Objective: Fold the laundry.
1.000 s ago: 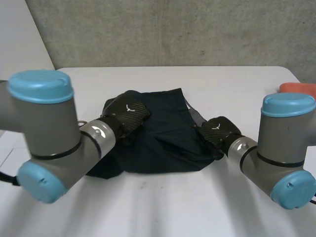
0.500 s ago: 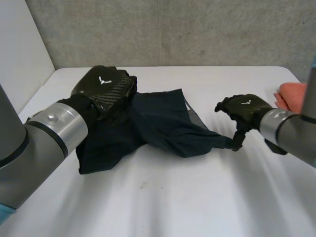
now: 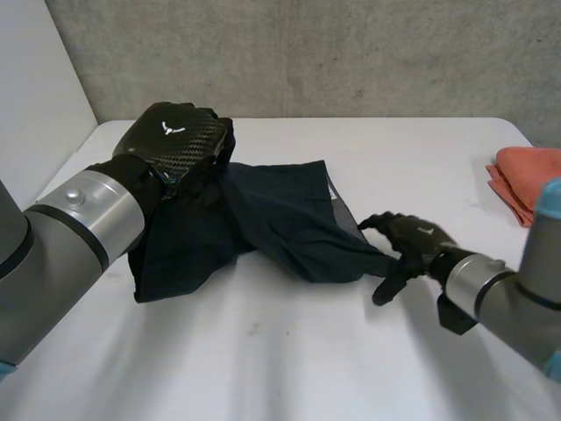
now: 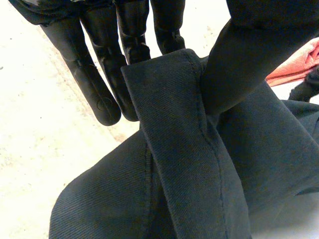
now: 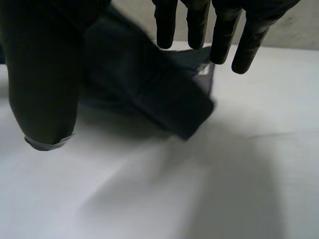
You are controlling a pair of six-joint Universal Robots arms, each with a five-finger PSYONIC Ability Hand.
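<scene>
Dark garment (image 3: 263, 219) lies crumpled across the middle of the worktop (image 3: 289, 360). Its long axis runs on a diagonal, from the far left corner down to the near right corner.

Left robot hand (image 3: 180, 140): raised over the far left corner. Left wrist view shows the hem band (image 4: 184, 149) caught between straight fingers (image 4: 94, 84) and the thumb (image 4: 244, 64), so it is pinching the cloth. That corner is lifted clear of the worktop.

Right robot hand (image 3: 412, 239): low over the worktop at the near right corner. Right wrist view shows the fingers (image 5: 199, 22) spread and straight and the thumb (image 5: 45, 74) held wide. The folded corner (image 5: 194, 112) lies flat on the worktop between them, not pinched.

Key relation: the free corner lies between the right robot hand's open thumb and fingers. The right robot hand is by far the nearer to it. Judgement: it needs a firm pinch before the cloth can be stretched between both hands.

Orange cloth (image 3: 526, 175) sits at the right edge, well apart.
</scene>
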